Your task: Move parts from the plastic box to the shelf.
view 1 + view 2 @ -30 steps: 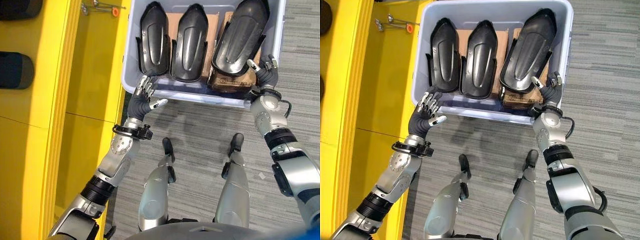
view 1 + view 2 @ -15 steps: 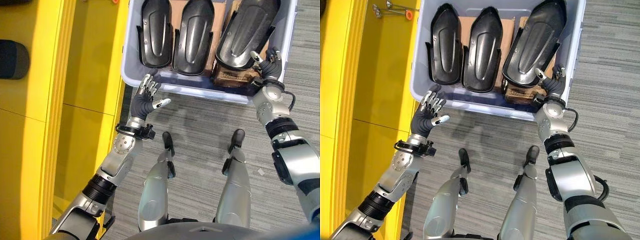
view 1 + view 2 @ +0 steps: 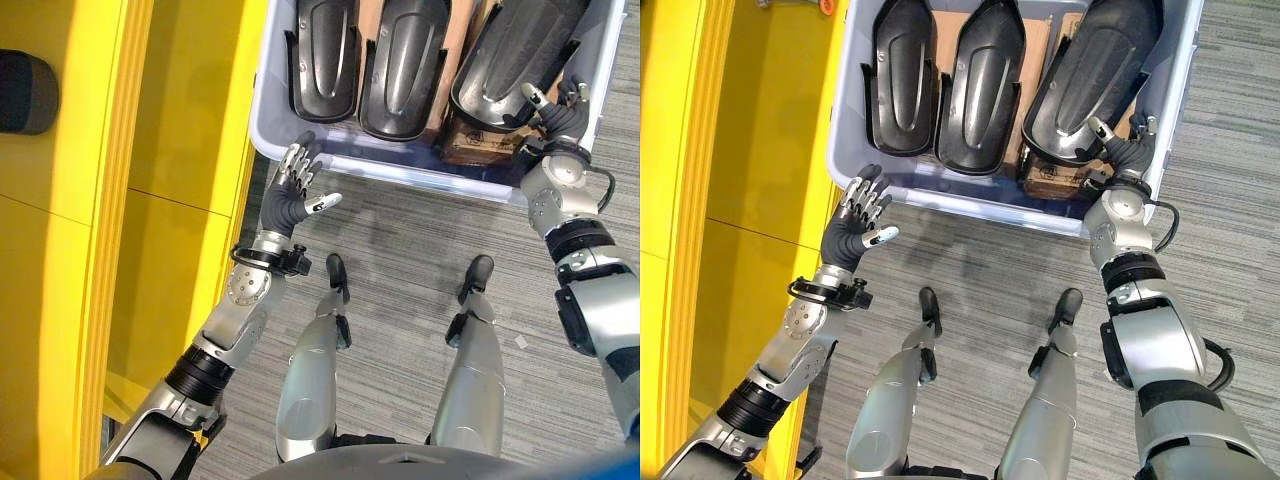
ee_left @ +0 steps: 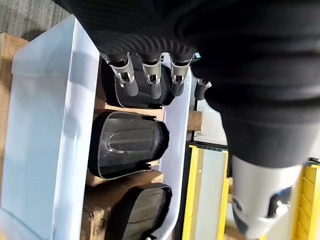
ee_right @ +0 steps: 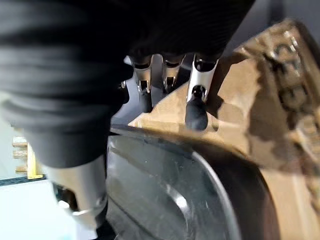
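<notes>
Print on cardboard box [image 5: 280,95] blurred; no text legible elsewhere.

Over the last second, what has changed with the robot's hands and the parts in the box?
The right hand has reached further over the plastic box's near rim, its open fingers beside the large black part tilted on cardboard, not yet gripping. The left hand stays open outside the box's near corner. The other two black parts lie as before; much of the apparent shift is camera motion.

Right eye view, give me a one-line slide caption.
Both hands open at the box: left hand at its corner, right hand by the tilted part.
</notes>
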You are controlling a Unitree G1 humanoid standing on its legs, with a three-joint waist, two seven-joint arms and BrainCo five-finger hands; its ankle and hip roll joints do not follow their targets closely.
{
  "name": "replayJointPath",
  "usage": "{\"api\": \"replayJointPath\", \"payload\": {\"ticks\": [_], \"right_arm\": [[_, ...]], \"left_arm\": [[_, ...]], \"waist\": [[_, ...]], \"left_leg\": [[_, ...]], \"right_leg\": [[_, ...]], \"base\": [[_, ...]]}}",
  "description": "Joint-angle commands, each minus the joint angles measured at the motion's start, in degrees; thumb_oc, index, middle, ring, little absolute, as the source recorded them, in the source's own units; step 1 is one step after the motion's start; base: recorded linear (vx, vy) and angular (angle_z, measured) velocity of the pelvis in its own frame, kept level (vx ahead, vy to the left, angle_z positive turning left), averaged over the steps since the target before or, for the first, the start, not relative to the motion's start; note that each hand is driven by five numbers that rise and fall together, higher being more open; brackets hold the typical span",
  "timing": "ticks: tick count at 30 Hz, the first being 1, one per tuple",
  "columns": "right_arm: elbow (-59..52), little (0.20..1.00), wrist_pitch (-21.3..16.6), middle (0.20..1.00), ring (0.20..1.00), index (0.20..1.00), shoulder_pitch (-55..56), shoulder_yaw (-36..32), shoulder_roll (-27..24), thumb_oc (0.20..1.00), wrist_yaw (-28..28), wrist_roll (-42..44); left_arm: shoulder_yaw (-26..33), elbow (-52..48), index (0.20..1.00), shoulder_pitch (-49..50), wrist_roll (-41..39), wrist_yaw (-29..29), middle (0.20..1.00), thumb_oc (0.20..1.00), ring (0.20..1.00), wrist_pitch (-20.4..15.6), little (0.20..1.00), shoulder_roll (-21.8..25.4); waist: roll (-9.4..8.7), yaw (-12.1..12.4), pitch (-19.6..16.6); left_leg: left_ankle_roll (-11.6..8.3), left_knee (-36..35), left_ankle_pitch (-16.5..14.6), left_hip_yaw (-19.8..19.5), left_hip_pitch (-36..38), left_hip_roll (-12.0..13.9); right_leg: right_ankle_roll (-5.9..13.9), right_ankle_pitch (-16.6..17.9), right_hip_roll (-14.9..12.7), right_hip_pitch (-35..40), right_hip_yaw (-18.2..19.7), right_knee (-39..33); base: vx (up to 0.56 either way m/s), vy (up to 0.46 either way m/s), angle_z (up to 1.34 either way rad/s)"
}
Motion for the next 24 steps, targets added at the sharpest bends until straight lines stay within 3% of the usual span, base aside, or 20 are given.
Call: {"api": "replayJointPath", "payload": {"ticks": [1, 19, 20, 21, 22, 23, 24], "right_arm": [[3.4, 1.000, 2.9, 1.000, 1.000, 1.000, -5.6, 2.6, -2.2, 1.000, -0.8, -2.4], [13.6, 1.000, 7.7, 1.000, 1.000, 1.000, -9.9, 7.5, -5.1, 1.000, 1.0, -7.3], [14.6, 0.539, 8.4, 0.539, 0.539, 0.539, -9.7, 8.0, -5.3, 0.539, 1.9, -7.8], [14.6, 0.335, 8.4, 0.335, 0.335, 0.335, -9.6, 7.9, -5.2, 0.335, 2.0, -7.4], [14.6, 0.335, 8.4, 0.335, 0.335, 0.335, -9.6, 7.9, -5.2, 0.335, 2.0, -7.4], [15.9, 0.200, 8.7, 0.200, 0.200, 0.200, -9.5, 7.5, -5.1, 0.200, 2.3, -6.8], [15.9, 0.200, 8.7, 0.200, 0.200, 0.200, -9.6, 7.5, -5.1, 0.200, 2.3, -6.8]], "left_arm": [[1.5, -9.6, 1.000, -1.0, 0.1, 0.8, 1.000, 1.000, 1.000, -3.4, 1.000, 3.7], [2.0, -11.0, 1.000, -1.2, 1.4, 2.9, 1.000, 1.000, 1.000, -3.1, 1.000, 3.3], [1.9, -10.7, 1.000, -1.2, 1.4, 3.0, 1.000, 1.000, 1.000, -2.9, 1.000, 3.4], [2.1, -10.6, 1.000, -1.3, 1.4, 3.1, 1.000, 1.000, 1.000, -3.0, 1.000, 3.4], [2.1, -10.6, 1.000, -1.3, 1.4, 3.1, 1.000, 1.000, 1.000, -3.0, 1.000, 3.4], [2.2, -10.2, 1.000, -1.7, 1.5, 3.3, 1.000, 1.000, 1.000, -3.0, 1.000, 3.5], [2.2, -10.2, 1.000, -1.7, 1.5, 3.3, 1.000, 1.000, 1.000, -3.0, 1.000, 3.5]], "waist": [[-1.81, 1.9, 3.9], [-4.09, 3.2, 5.2], [-4.23, 3.4, 5.2], [-4.24, 3.5, 5.2], [-4.24, 3.5, 5.2], [-4.28, 3.9, 5.2], [-4.27, 3.8, 5.2]], "left_leg": [[-3.02, 4.9, -3.0, -2.9, -1.8, 3.8], [-2.39, 7.4, -3.3, -6.7, -9.8, 2.6], [-2.31, 7.6, -3.2, -7.1, -10.5, 2.3], [-2.34, 7.6, -3.2, -7.4, -10.7, 2.2], [-2.34, 7.6, -3.2, -7.4, -10.7, 2.2], [-2.37, 7.7, -3.2, -7.7, -11.1, 1.9], [-2.38, 7.8, -3.2, -7.7, -11.1, 1.9]], "right_leg": [[3.46, 2.0, -2.1, 8.2, 0.7, -2.9], [3.86, 3.0, -2.0, 8.8, -3.6, -5.3], [3.88, 3.1, -2.0, 9.0, -4.1, -5.4], [3.92, 3.1, -2.1, 9.1, -4.4, -5.5], [3.92, 3.1, -2.1, 9.1, -4.4, -5.5], [3.91, 3.0, -2.1, 9.5, -4.9, -5.6], [3.91, 3.0, -2.1, 9.5, -5.0, -5.6]], "base": [[0.01, 0.017, 0.19], [0.01, 0.011, 0.12], [0.00, 0.008, 0.16], [0.00, 0.007, 0.17], [0.00, 0.003, 0.12], [0.00, -0.006, 0.11], [0.00, 0.000, 0.08]]}}
